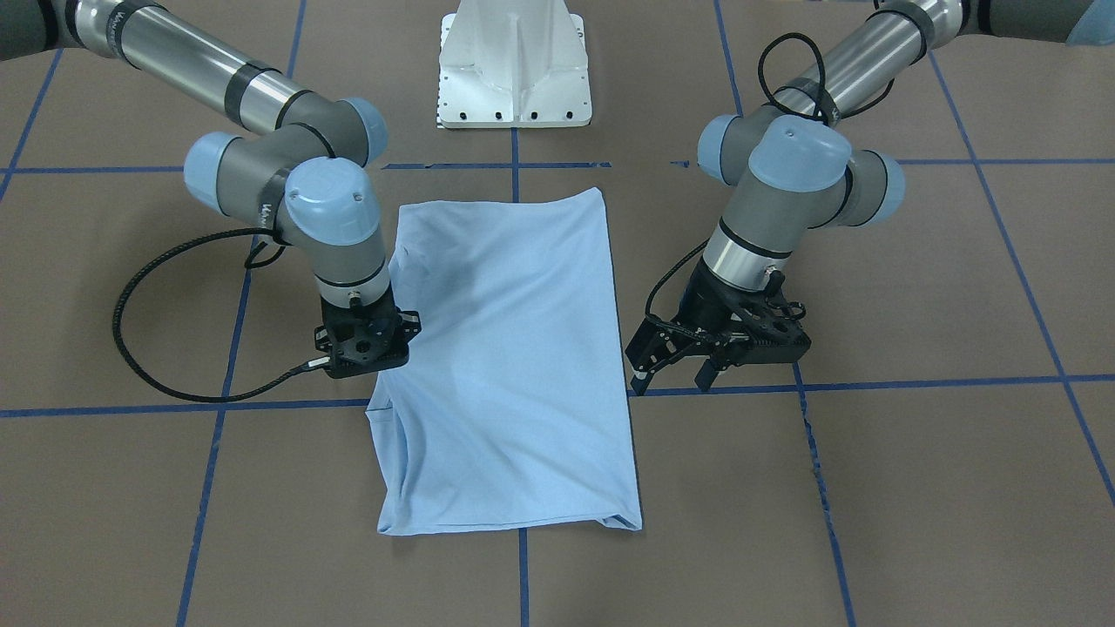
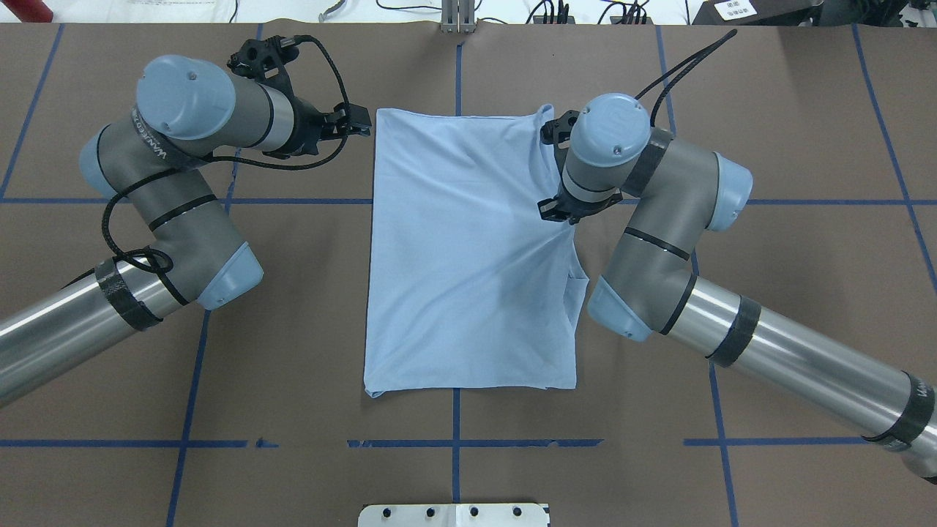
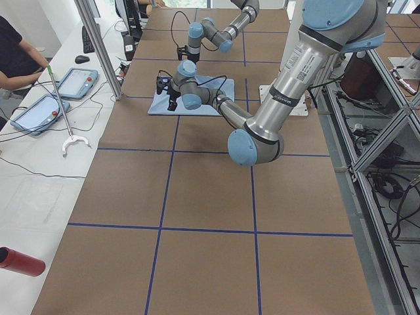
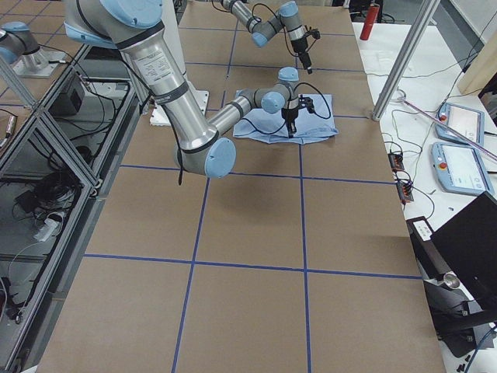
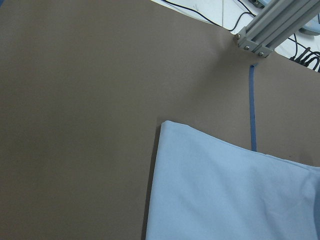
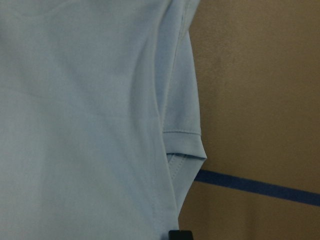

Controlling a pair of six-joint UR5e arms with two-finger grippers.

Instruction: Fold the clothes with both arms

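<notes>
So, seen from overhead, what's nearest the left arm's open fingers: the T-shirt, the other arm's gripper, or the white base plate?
From the left gripper:
1. T-shirt, its top-left corner just beside it.
2. Right gripper, at the shirt's opposite edge.
3. White base plate, at the view's bottom edge, farthest.

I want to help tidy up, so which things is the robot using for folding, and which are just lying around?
For the folding:
the light-blue T-shirt
the left gripper, open beside the shirt
the right gripper, down on the shirt's edge

Just lying about:
the white base plate
the red cylinder
the two tablets
</notes>
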